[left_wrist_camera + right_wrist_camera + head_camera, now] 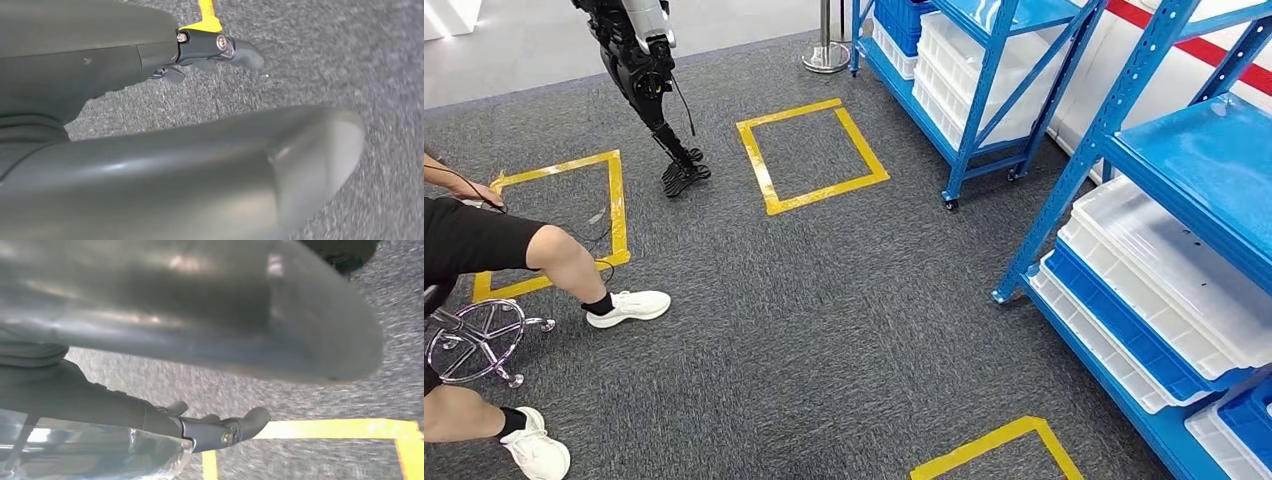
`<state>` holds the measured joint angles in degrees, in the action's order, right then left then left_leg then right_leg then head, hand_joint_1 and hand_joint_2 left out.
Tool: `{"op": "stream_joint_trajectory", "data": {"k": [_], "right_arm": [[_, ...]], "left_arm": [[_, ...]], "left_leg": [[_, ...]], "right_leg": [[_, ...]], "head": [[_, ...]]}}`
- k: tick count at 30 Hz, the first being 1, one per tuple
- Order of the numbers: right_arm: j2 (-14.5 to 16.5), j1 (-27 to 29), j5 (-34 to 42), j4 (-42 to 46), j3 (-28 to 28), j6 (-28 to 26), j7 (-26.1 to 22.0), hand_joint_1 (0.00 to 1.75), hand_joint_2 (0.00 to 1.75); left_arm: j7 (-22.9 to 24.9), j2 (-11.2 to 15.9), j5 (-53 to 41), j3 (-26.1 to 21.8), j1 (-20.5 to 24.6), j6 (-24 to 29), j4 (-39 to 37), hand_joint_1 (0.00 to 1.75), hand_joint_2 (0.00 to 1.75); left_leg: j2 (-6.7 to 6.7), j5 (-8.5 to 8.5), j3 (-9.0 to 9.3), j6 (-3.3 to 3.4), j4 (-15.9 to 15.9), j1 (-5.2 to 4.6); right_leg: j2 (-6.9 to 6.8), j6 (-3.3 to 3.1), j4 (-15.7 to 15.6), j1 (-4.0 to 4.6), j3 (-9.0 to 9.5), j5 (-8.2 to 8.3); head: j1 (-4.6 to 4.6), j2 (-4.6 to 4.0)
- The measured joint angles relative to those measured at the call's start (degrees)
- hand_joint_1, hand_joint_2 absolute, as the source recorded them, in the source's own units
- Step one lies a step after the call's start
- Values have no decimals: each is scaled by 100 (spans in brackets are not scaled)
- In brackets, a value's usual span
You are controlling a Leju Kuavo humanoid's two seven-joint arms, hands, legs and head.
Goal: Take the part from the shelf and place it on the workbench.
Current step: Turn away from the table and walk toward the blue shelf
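A blue metal shelf (1114, 120) stands close on my right, holding stacked white trays (1164, 270) and blue trays (1124, 330); I cannot pick out any single part on it. Both arms hang over the grey carpet. My left hand (220, 50) has its dark fingers stretched out, apart from the thick thumb (280, 165), with nothing between them. In the right wrist view my right hand (225, 427) looks the same: fingers out, thumb (280, 335) apart, bare carpet in between.
A second blue shelf (984, 90) with white and blue bins stands farther back. Yellow tape squares (809, 155) mark the carpet. A person (544, 260) sits on a wheeled chair (479, 340) at the left. Another robot's black leg (659, 110) stands ahead.
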<state>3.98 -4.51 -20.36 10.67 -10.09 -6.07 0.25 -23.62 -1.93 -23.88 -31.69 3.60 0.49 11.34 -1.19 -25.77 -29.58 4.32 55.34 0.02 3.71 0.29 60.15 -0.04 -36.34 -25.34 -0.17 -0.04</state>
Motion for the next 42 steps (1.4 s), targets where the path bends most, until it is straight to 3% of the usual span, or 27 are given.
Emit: {"op": "stream_joint_trajectory", "data": {"k": [2,4,6,7,9,10,11,13,14,16,18,19,20,21,23,25,27,29,31,33,35,36,37,39,40,42], "right_arm": [[-12,-22,0,0,-1,-2,-1,0,0],[-22,-20,4,0,-2,-3,-1,0,0],[-32,-3,10,-1,-8,-3,1,0,0],[-37,0,13,-1,-13,-3,1,0,0],[-38,-19,11,-1,-28,-3,2,0,0],[-36,-35,6,0,-39,-3,4,0,0],[-33,-42,-1,0,-49,-3,7,0,0],[-33,-42,-18,-1,-68,-3,17,0,0],[-32,-36,-25,-1,-76,-3,21,0,0],[-30,-35,-42,-2,-88,-3,26,0,0],[-26,-36,-60,-2,-91,-3,27,0,0],[-22,-34,-66,-2,-91,-3,27,0,0],[-21,-29,-71,-2,-91,-3,26,0,0],[-22,-21,-80,-2,-91,-3,25,0,0],[-25,-11,-97,-2,-91,-3,23,0,0],[-18,-21,-114,-2,-91,-3,22,0,0],[-6,-29,-122,-2,-91,-3,17,0,0],[-7,-13,-124,-3,-91,-4,15,0,0],[-18,-2,-125,-5,-92,-8,16,0,0],[-25,-19,-126,-7,-91,-9,17,0,0],[-26,-27,-130,-7,-91,-9,17,0,0],[-26,-19,-134,-7,-91,-10,19,0,0],[-27,-7,-141,-7,-91,-12,22,0,0],[-34,1,-155,-6,-92,-22,26,0,0],[-38,-3,-159,-4,-93,-30,26,0,0],[-40,-14,-161,-2,-93,-40,25,0,0]], "left_arm": [[-2,-10,-4,0,-18,3,-1,0,0],[1,-22,-11,-1,-28,7,-2,0,0],[5,-39,-31,-1,-26,8,-2,0,0],[9,-48,-42,-1,-24,8,-2,0,0],[16,-57,-54,-2,-20,9,0,0,0],[21,-59,-58,-2,-17,10,2,0,0],[27,-56,-62,-2,-11,11,4,0,0],[37,-61,-69,-1,14,13,7,0,0],[41,-64,-73,-1,32,13,8,0,0],[45,-69,-81,-1,43,14,9,0,0],[49,-69,-84,-2,21,15,8,0,0],[51,-69,-88,-2,10,16,7,0,0],[52,-69,-94,-2,3,18,7,0,0],[52,-69,-101,-2,1,22,7,0,0],[51,-69,-113,-2,2,43,7,0,0],[51,-68,-120,-4,-1,67,7,0,0],[51,-65,-125,-10,-4,82,7,0,0],[51,-71,-126,-17,14,89,8,0,0],[51,-84,-127,-26,31,89,9,0,0],[51,-90,-128,-40,19,90,8,0,0],[52,-89,-130,-54,4,91,7,0,0],[53,-91,-132,-57,3,93,7,0,0],[54,-95,-133,-59,5,98,7,0,0],[53,-107,-137,-61,9,109,7,0,0],[50,-114,-139,-62,11,114,7,0,0],[41,-120,-143,-69,21,119,7,0,0]], "left_leg": [[178,40,-41,0,-28,-13],[365,60,-95,-32,-22,-11],[497,73,-132,-68,-7,3],[552,71,-148,-92,14,14],[656,39,-182,-160,93,19],[720,8,-197,-214,148,16],[775,-18,-197,-260,190,10],[888,-64,-182,-322,242,26],[866,-104,-184,-346,280,55],[584,-389,-313,-399,632,108],[236,-860,-635,-430,1411,124],[165,-1037,-811,-432,1810,124],[137,-1108,-922,-425,2055,124],[123,-1067,-940,-408,2099,124],[28,-713,-647,-350,1531,124],[-313,-372,-243,-276,715,105],[-487,-262,-90,-231,363,71],[-323,-200,-95,-185,312,56],[-159,-109,-104,-106,227,46],[30,-59,-140,-50,190,14],[231,-38,-192,-26,196,-25],[319,-31,-213,-23,198,-40],[399,-24,-225,-24,200,-51],[539,-15,-223,-36,202,-73],[604,-19,-215,-53,206,-96],[709,-28,-192,-102,213,-119]], "right_leg": [[-250,-4,702,-41,-324,-391],[-312,84,1151,-109,-472,-587],[-359,216,931,-166,-277,-507],[-418,285,586,-191,-55,-406],[-635,342,-40,-213,338,-265],[-720,325,-273,-209,483,-202],[-753,275,-337,-195,508,-181],[-645,176,-325,-191,474,-136],[-582,139,-331,-210,463,-117],[-453,59,-335,-245,450,-69],[-325,-1,-336,-236,413,-29],[-253,-20,-335,-226,394,-16],[-180,-29,-334,-218,381,-3],[-102,-27,-334,-212,375,8],[56,1,-333,-213,375,33],[206,45,-317,-183,351,59],[341,106,-309,-152,290,95],[417,180,-310,-149,204,139],[147,175,-79,-126,33,21],[-212,99,576,-109,-285,-325],[-305,89,1217,-117,-544,-597],[-320,118,1289,-120,-530,-620],[-343,158,1113,-120,-380,-559],[-518,193,284,-98,171,-351],[-655,182,-98,-71,408,-262],[-804,111,-426,-27,577,-193]], "head": [[30,0],[33,0],[33,0],[32,0],[33,0],[31,1],[26,1],[13,1],[7,0],[-5,0],[-18,0],[-23,0],[-22,0],[-22,0],[-21,0],[-22,0],[-16,0],[-8,0],[12,1],[41,1],[54,1],[54,1],[56,1],[60,0],[56,0],[36,0]]}}
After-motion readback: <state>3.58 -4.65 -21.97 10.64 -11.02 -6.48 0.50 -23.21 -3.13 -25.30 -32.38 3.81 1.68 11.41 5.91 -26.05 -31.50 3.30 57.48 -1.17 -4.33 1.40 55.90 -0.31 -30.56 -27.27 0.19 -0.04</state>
